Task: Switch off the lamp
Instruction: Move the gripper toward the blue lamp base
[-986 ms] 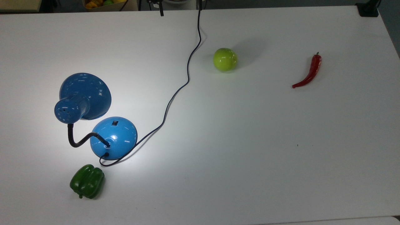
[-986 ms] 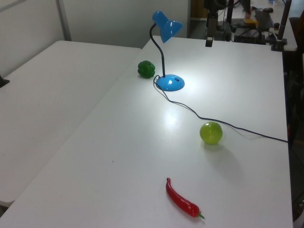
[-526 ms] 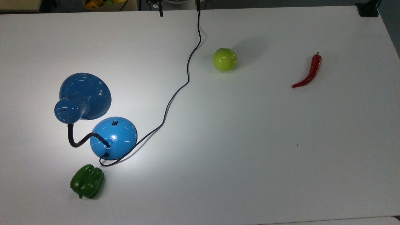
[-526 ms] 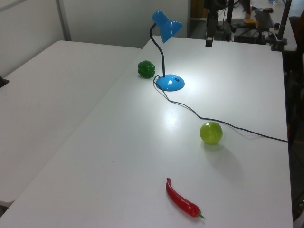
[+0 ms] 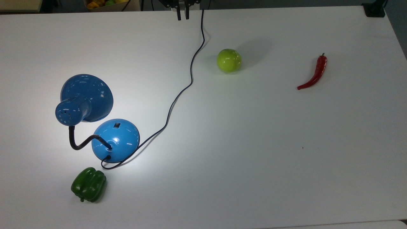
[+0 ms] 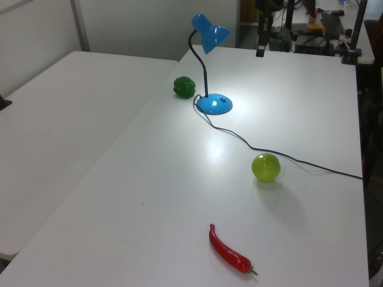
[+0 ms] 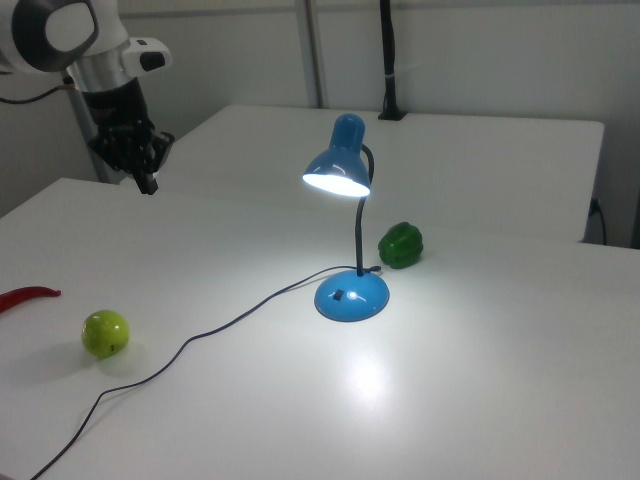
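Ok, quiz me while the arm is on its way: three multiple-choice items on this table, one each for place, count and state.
1. In the top view, what lies nearest the lamp base?
A. green pepper
B. red chilli
C. green apple

2. How many fruits and vegetables are on the table?
A. two
B. three
C. five

3. The lamp is:
A. lit
B. dark
C. tipped over

Answers: 1 A, the pepper lies just below the base in the top view. 2 B, pepper, apple, chilli. 3 A, the shade glows in the right view and the table under it is bright.
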Tool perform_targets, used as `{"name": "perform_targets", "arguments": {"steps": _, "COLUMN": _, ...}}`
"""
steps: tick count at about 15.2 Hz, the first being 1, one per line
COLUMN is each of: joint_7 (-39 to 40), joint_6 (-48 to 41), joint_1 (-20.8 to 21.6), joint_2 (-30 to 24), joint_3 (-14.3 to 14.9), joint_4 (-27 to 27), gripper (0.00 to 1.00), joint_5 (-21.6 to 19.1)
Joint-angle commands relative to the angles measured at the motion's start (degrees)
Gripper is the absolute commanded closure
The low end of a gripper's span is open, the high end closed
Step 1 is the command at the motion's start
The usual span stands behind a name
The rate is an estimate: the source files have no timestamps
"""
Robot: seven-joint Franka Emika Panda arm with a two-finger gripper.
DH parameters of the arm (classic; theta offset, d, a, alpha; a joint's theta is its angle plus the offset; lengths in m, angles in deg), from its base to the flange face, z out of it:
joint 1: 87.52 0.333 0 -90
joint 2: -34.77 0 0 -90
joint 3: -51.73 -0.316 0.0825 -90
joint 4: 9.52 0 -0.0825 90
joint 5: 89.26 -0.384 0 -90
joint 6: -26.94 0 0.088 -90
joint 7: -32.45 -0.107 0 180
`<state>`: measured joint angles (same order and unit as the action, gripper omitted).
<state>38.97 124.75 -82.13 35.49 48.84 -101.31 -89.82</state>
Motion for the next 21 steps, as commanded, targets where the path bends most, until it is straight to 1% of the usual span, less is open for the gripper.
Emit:
{"name": "perform_targets", "arguments": {"steps": 1, "joint_7": 1.5, "joint_6": 1.6, "joint_1": 0.6, "joint_2": -0.6, "joint_3": 1.3, "joint_4": -1.2, "gripper": 1.00, "joint_5": -1.1}}
{"name": "perform_targets", "arguments": {"steps": 8, "joint_7": 0.7, "joint_6": 0.6, "joint_1": 0.5, "joint_2": -0.8, "joint_3": 1.2, "joint_4": -3.0, "gripper": 1.00, "joint_5": -1.1}}
{"name": "perform_targets", "arguments": {"steps": 12, "joint_7": 1.4, "joint_6": 1.0, "joint_1": -0.6, "joint_2": -0.6, "joint_3": 1.4, "joint_4": -7.3, "gripper": 1.00, "joint_5": -0.3}}
{"name": "perform_targets", "arguments": {"steps": 13, "joint_7": 1.5, "joint_6": 1.0, "joint_1": -1.2, "joint_2": -0.6, "joint_3": 2.1, "joint_4": -8.0, "gripper": 1.00, "joint_5": -0.1}}
{"name": "perform_targets", "arguments": {"steps": 14, "joint_7": 1.6, "joint_6": 1.1, "joint_1": -1.2, "joint_2": -0.5, "joint_3": 2.6, "joint_4": -9.5, "gripper": 1.00, "joint_5": 0.7}}
{"name": "perform_targets", "arguments": {"steps": 16, "joint_7": 1.7, "joint_6": 2.0, "joint_1": -1.4, "joint_2": -0.1, "joint_3": 2.6, "joint_4": -12.3, "gripper": 1.00, "joint_5": 4.1}}
{"name": "perform_targets", "arguments": {"steps": 17, "joint_7": 1.6, "joint_6": 3.7, "joint_1": -2.0, "joint_2": 0.2, "joint_3": 2.7, "joint_4": -13.8, "gripper": 1.00, "joint_5": 4.9}}
{"name": "perform_targets", "arguments": {"steps": 19, "joint_7": 1.6, "joint_6": 7.8, "joint_1": -3.2, "joint_2": 0.7, "joint_3": 3.0, "joint_4": -17.1, "gripper": 1.00, "joint_5": 5.1}}
{"name": "perform_targets", "arguments": {"steps": 21, "joint_7": 1.6, "joint_6": 10.6, "joint_1": -3.2, "joint_2": 1.4, "joint_3": 4.8, "joint_4": -19.1, "gripper": 1.00, "joint_5": 5.5}}
